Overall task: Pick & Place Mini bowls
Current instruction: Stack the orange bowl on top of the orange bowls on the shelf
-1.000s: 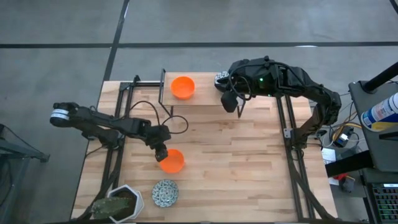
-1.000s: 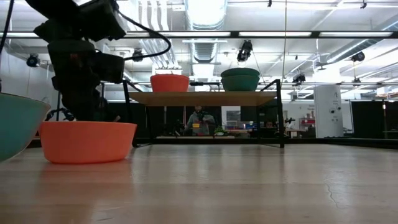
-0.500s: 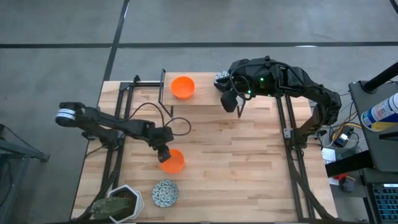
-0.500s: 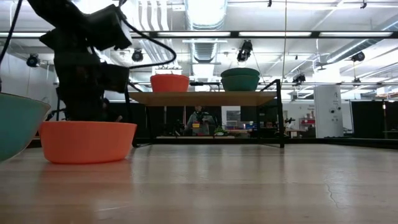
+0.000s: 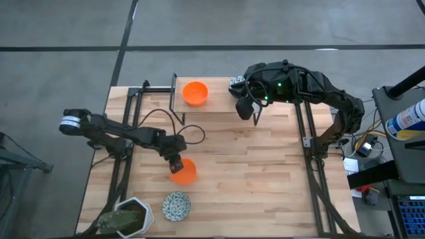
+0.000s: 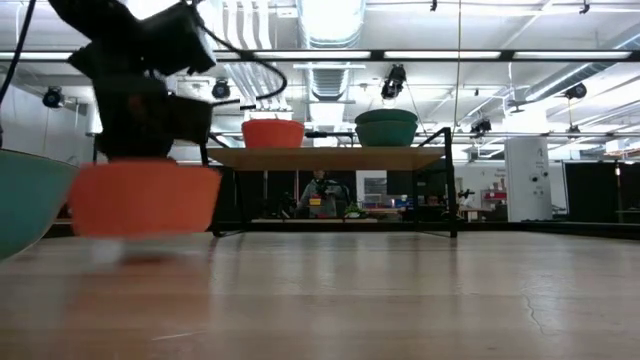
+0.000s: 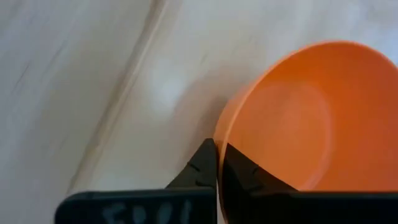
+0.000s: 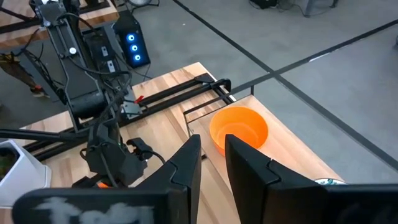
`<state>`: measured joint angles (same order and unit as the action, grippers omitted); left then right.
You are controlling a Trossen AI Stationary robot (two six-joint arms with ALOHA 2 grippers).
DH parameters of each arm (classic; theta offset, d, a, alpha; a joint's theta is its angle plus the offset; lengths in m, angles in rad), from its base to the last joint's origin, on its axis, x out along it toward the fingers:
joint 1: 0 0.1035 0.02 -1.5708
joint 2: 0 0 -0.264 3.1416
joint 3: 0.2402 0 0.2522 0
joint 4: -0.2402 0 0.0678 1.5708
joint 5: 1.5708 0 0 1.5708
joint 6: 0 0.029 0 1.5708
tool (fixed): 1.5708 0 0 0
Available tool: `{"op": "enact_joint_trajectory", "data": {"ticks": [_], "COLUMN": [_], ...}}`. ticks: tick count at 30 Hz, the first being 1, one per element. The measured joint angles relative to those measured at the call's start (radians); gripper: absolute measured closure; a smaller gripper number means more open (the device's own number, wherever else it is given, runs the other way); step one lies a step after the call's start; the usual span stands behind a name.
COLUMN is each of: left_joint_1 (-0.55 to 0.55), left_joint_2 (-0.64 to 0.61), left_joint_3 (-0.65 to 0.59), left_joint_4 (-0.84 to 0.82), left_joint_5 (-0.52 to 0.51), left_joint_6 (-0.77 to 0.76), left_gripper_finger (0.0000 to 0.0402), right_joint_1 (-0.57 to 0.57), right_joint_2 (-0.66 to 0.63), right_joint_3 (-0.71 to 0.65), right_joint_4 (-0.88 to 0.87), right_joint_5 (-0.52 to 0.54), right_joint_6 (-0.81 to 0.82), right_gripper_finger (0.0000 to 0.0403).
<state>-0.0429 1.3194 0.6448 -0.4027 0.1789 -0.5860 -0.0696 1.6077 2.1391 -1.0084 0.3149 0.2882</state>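
An orange mini bowl (image 5: 186,172) hangs a little above the table's near-left part, seen blurred in the low view (image 6: 145,200). My left gripper (image 5: 175,162) is shut on it. A second orange bowl (image 5: 195,93) stands by its base on a raised wooden shelf (image 5: 212,106) at the far side. A speckled bowl (image 5: 176,205) rests on the table near the front edge. Another speckled bowl (image 5: 236,83) shows partly behind my right arm. My right gripper (image 8: 213,155) hovers above the shelf's right part, its fingers a narrow gap apart with nothing between them. My left gripper pinches the orange bowl's rim (image 7: 219,138) on the bowl's left side, one finger (image 7: 244,174) inside the bowl and one finger (image 7: 200,168) outside. The fingers point down from above. The bowl hangs about level, its opening up, clear of the table.
A white hexagonal plant pot (image 5: 131,214) stands at the near-left corner. Black frame rails (image 5: 126,133) run along the table's left and right sides (image 5: 309,139). The table's middle and near right (image 5: 259,179) hold nothing. A person shows far off beyond the table (image 6: 320,192).
My left gripper has shifted slightly toward the table's right, onto the orange bowl's rim, and then gone up. The bowl, which stood on the table, is now lifted clear and stays about level. My right arm has kept still.
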Motion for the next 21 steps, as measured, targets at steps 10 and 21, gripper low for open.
{"op": "enact_joint_trajectory", "data": {"ticks": [10, 21], "left_joint_1": [0.040, 0.262], "left_joint_2": [-0.039, -0.043], "left_joint_3": [0.234, 0.637], "left_joint_4": [-0.126, -0.471], "left_joint_5": [0.047, 0.020], "left_joint_6": [-0.029, 0.075], "left_gripper_finger": [0.0400, 0.0401], "right_joint_1": [0.000, 0.006], "right_joint_2": [0.000, 0.000], "right_joint_3": [0.000, 0.000], "right_joint_4": [-0.005, -0.005], "right_joint_5": [0.000, 0.000], "right_joint_6": [-0.001, -0.006], "right_gripper_finger": [0.0340, 0.0340]}}
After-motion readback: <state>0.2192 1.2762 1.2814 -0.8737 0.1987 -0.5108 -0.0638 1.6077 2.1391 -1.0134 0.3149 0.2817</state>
